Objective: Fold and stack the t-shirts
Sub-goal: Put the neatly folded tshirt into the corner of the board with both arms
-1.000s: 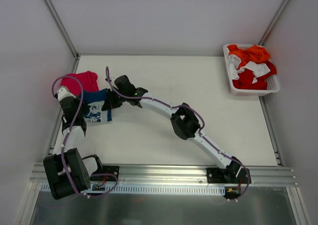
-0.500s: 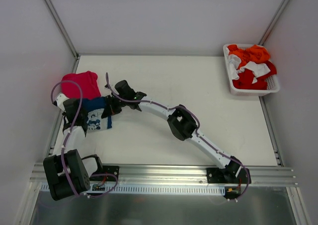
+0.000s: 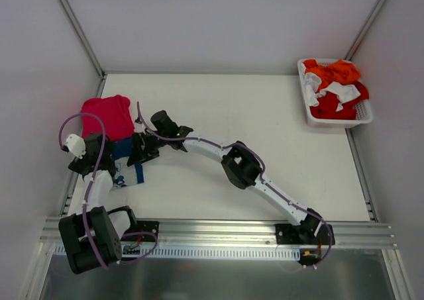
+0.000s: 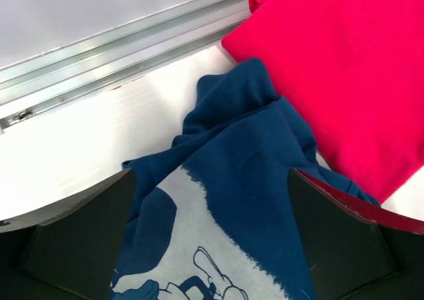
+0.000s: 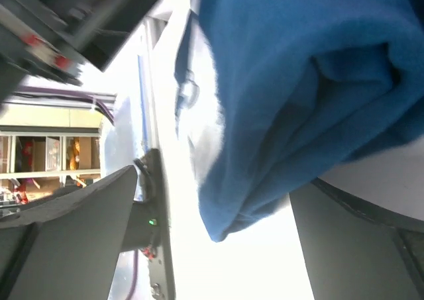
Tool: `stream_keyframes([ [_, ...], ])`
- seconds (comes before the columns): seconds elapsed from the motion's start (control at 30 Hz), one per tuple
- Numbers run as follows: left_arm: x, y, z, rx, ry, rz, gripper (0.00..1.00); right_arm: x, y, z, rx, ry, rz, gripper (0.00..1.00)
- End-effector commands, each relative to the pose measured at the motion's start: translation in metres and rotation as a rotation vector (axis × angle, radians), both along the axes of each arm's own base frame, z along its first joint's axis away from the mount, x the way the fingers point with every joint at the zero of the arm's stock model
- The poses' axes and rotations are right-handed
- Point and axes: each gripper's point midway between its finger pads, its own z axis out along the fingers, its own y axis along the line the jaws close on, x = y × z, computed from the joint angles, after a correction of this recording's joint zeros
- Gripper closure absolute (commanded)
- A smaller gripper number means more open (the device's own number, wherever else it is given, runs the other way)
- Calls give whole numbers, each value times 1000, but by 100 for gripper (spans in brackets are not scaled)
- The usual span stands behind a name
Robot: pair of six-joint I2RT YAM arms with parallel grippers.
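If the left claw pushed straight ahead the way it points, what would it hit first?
Most likely the crumpled dark navy blue cloth t-shirt, which lies directly ahead of the left claw; depth is unclear.

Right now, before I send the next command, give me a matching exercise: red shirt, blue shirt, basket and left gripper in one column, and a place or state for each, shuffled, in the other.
Things
1. red shirt
2. blue shirt
3. basket
4. left gripper

Places or states
A. far right corner, heaped full
B. jaws wide apart
C. rumpled, white print showing
D. folded flat, far left

Pairs: 1-D, 2-C, 3-A, 4-B
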Motion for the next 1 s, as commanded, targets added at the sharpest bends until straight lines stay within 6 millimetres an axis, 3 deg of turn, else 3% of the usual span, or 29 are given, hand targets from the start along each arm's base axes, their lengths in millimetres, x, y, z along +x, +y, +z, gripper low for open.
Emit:
stream_keyframes([
  [0.0,-1,12,15,24,-21,74,1,-2,-7,16,10,-45,22,1],
  [0.1,-2,6,24,25,-60,68,1,7,-21,8,-68,-142,-24,0],
  [0.13,-2,3,38,46,-111,66,1,5,-35,-18,-150,-151,-40,0],
  [0.17,-3,-2,41,53,-129,56,1,11,-43,6,-141,-254,-61,0],
  [0.2,3,-14,48,61,-158,13,1,30,-54,1,-211,-345,-165,1],
  [0.23,7,-22,61,75,-205,-23,1,30,-78,-22,-305,-370,-201,1],
  [0.27,14,-31,73,84,-236,-71,1,41,-88,12,-298,-452,-255,0],
  [0.3,23,-47,81,97,-244,-154,1,56,-104,15,-356,-513,-335,0],
  [0.33,28,-57,89,102,-256,-205,1,54,-126,7,-429,-529,-345,1],
  [0.37,38,-74,100,97,-268,-302,1,58,-139,38,-420,-593,-370,0],
  [0.4,44,-92,101,87,-268,-381,1,62,-153,44,-460,-639,-406,1],
  [0.43,47,-100,100,80,-261,-422,1,60,-164,52,-477,-658,-417,1],
  [0.47,51,-117,100,70,-257,-502,1,55,-186,40,-549,-685,-411,1],
  [0.5,53,-123,97,66,-247,-527,1,57,-201,64,-546,-722,-470,0],
  [0.57,53,-129,89,60,-224,-548,1,45,-229,55,-613,-709,-482,1],
  [0.6,53,-130,86,59,-217,-550,1,38,-236,69,-593,-692,-508,1],
  [0.63,53,-130,83,58,-206,-554,1,31,-243,68,-597,-681,-505,0],
  [0.67,52,-130,81,61,-197,-559,1,21,-258,52,-641,-668,-499,1],
  [0.7,52,-130,78,60,-184,-557,1,13,-262,63,-615,-660,-527,0],
  [0.8,45,-125,59,50,-105,-526,1,-8,-282,50,-648,-664,-530,0],
  [0.97,39,-123,29,36,-8,-516,1,-30,-309,67,-653,-713,-599,1],
])
